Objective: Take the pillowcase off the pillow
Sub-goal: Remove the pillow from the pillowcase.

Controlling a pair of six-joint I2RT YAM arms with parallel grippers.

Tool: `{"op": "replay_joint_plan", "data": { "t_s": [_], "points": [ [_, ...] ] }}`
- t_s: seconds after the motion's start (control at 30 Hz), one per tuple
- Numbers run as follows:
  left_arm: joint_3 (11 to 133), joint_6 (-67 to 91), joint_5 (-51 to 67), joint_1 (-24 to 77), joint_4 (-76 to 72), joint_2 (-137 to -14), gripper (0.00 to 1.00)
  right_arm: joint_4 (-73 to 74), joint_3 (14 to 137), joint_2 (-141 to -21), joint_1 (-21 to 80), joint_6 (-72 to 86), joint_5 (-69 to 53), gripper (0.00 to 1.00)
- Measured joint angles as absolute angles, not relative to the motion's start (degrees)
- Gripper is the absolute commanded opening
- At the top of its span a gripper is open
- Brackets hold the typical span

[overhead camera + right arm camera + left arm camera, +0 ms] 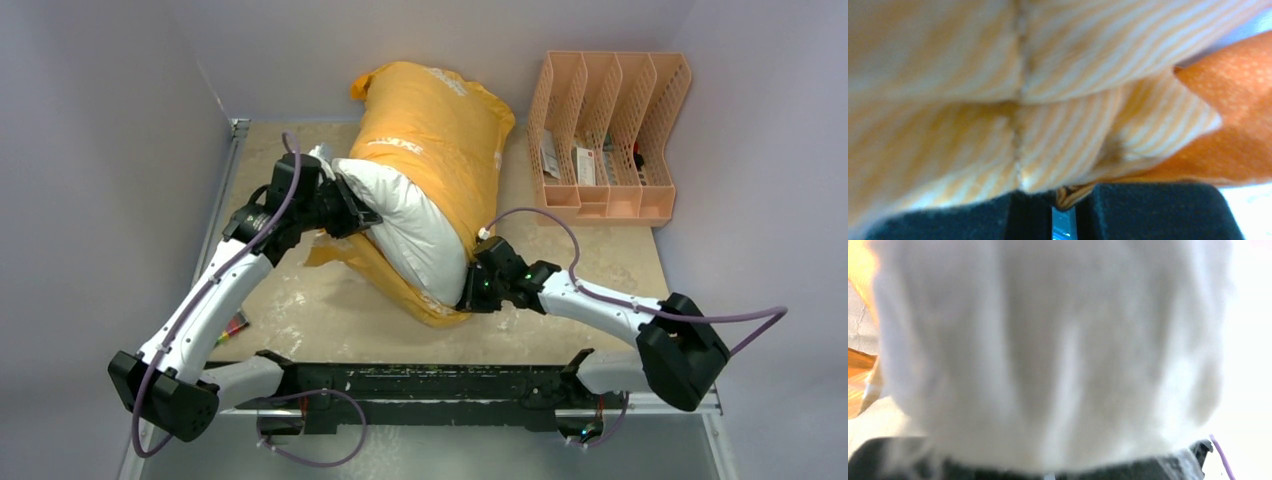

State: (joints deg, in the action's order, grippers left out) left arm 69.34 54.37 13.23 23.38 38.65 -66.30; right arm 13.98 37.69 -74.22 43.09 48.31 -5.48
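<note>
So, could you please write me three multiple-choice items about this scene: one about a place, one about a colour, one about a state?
1. Where does the peach desk organiser stand?
A) near left corner
B) far right of the table
C) at the near edge, in the middle

2. What colour is the pillowcase?
A) orange-yellow
B) green
C) black

3. How is the pillow?
A) fully covered
B) fully bare
C) partly out, its near end bare

Answers:
1 B: the top view shows it far back, by the right wall.
2 A: its fabric is orange-yellow.
3 C: the white end sticks out of the case's open end.
</note>
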Motion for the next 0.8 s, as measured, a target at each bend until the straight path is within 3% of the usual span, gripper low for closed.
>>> {"op": "replay_joint_plan", "data": {
  "t_s": [0.3,0.4,0.5,0.67,0.8],
  "points": [
    [70.41,54.54,12.12,23.27,38.92,-65.01,0.00,11.55,34.44,-68.31,43.24,48.25,-0.80,0.15],
    [70.61,55.33,11.99,23.14,38.41,-64.47,0.00,8.36,30.39,-62.30,43.22,48.40,-0.99,0.31],
    [70.61,56.99,12.01,22.79,37.17,-63.72,0.00,5.17,27.18,-58.28,43.11,48.29,-2.42,0.41],
    [67.57,60.95,12.51,22.13,30.79,-61.47,0.00,-2.28,22.90,-53.34,42.72,49.21,-10.33,0.76],
    [66.26,62.33,12.69,21.58,26.76,-60.75,0.00,-1.63,21.56,-46.39,42.70,56.55,-11.99,0.81]
  ]
}}
